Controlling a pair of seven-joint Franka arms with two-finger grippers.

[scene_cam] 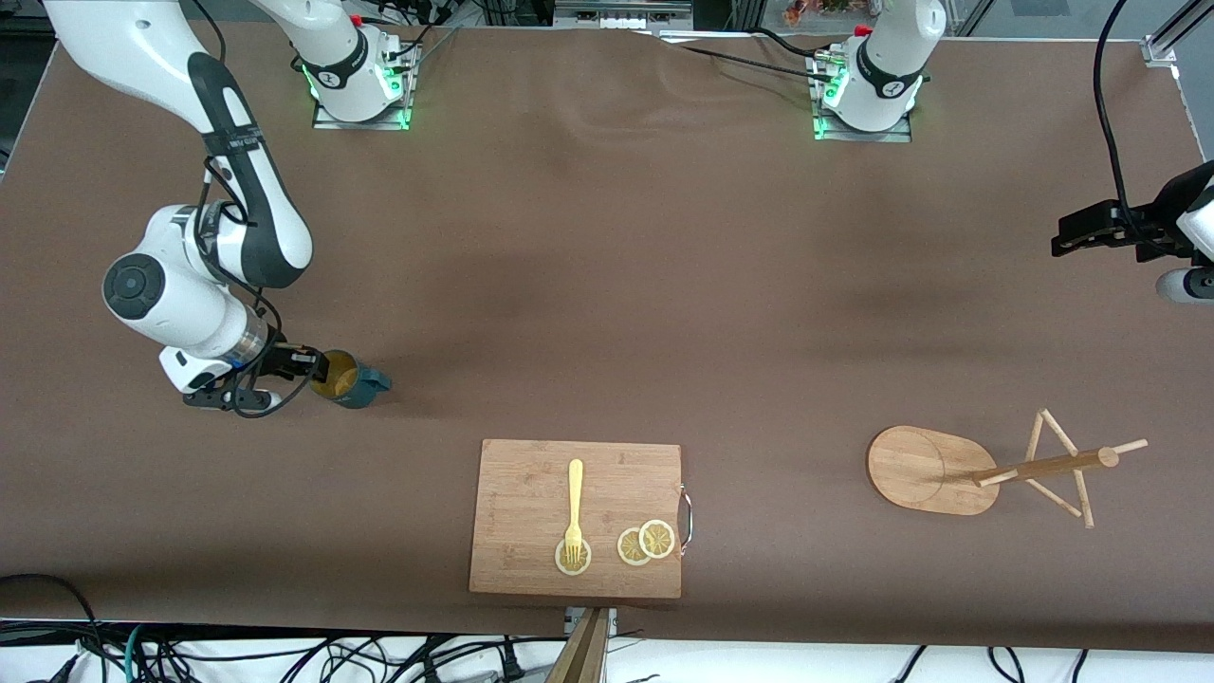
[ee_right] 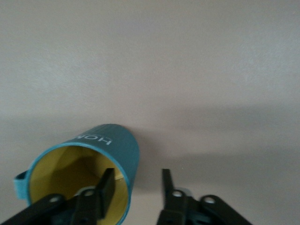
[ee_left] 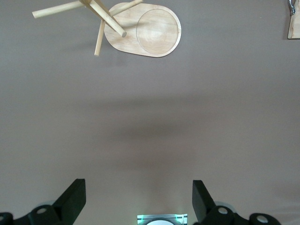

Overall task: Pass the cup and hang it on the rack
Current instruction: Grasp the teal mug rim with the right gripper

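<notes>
Teal cylindrical cup [scene_cam: 349, 378], yellow inside

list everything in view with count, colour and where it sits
cup: one, dark teal with yellow inside, on the table at the right arm's end
rack: one, light wood, at the left arm's end
cutting board: one, light wood, mid table, near the front camera
fork: one, yellow, on the board
lemon slices: three, yellow, on the board, one under the fork's tines
table: one, brown
right gripper: fingers straddling the cup's wall
left gripper: open, waiting above the table
</notes>
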